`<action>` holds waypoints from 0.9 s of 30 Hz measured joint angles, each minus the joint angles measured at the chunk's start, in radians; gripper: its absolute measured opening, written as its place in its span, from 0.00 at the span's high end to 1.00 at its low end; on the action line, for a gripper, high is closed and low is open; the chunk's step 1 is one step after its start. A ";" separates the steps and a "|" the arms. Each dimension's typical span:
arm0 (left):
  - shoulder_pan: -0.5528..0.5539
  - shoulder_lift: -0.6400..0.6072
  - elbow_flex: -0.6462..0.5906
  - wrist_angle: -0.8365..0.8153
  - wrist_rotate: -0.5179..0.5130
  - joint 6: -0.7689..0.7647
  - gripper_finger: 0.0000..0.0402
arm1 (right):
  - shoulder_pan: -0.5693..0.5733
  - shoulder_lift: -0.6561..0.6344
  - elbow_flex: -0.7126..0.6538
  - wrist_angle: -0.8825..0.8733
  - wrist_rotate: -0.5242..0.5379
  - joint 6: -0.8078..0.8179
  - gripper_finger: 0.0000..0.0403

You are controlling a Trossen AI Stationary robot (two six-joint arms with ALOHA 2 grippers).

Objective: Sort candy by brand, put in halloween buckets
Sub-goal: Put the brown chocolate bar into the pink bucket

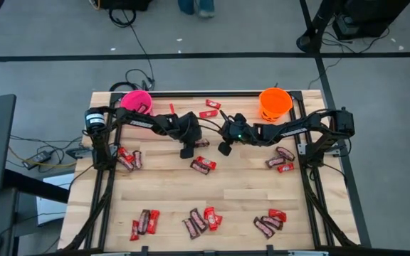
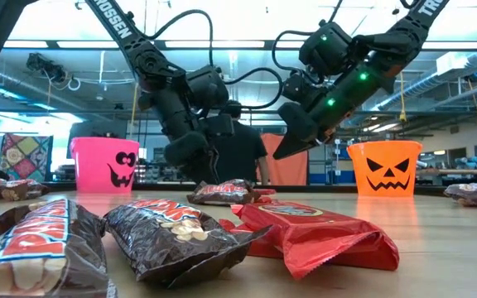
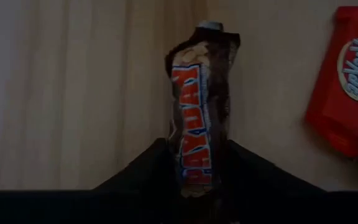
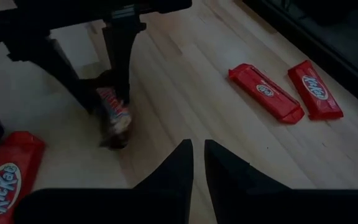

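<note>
Leftmost, near the table's back left corner, the hot pink bucket [image 1: 137,101] stands upright with its mouth open, placed to take one brand; no candy can be seen inside it from above. Beside the left rail lies a small cluster of candy [image 1: 128,158], red and dark brown wrappers mixed, so as yet unsorted. Next, the left gripper [image 1: 187,151] reaches toward the table's middle and is down at the wood; its fingers [image 4: 118,68] stand either side of a dark brown bar [image 3: 197,112], narrowed about it, and the bar sits lengthwise between them in the left wrist view. Whether the pinch is fully made I cannot tell; the bar appears to be touching the table. A red bar [image 3: 347,87] lies just beside it, apart from the fingers. Centre-right, the right gripper [image 4: 197,162] hangs above the table with nothing in it, fingers nearly together with a thin gap; it waits, likely keeping clear of the other arm's pick. Two red bars [image 4: 284,92] lie near the back edge. Rightmost at the back, the bright orange bucket [image 1: 275,104] stands upright for the other brand. More mixed candy [image 1: 203,220] lies along the front edge.
</note>
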 joint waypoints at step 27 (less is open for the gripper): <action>0.094 -0.405 0.054 -0.502 -0.260 -0.132 0.69 | 0.029 0.000 0.000 -0.031 0.000 0.001 0.86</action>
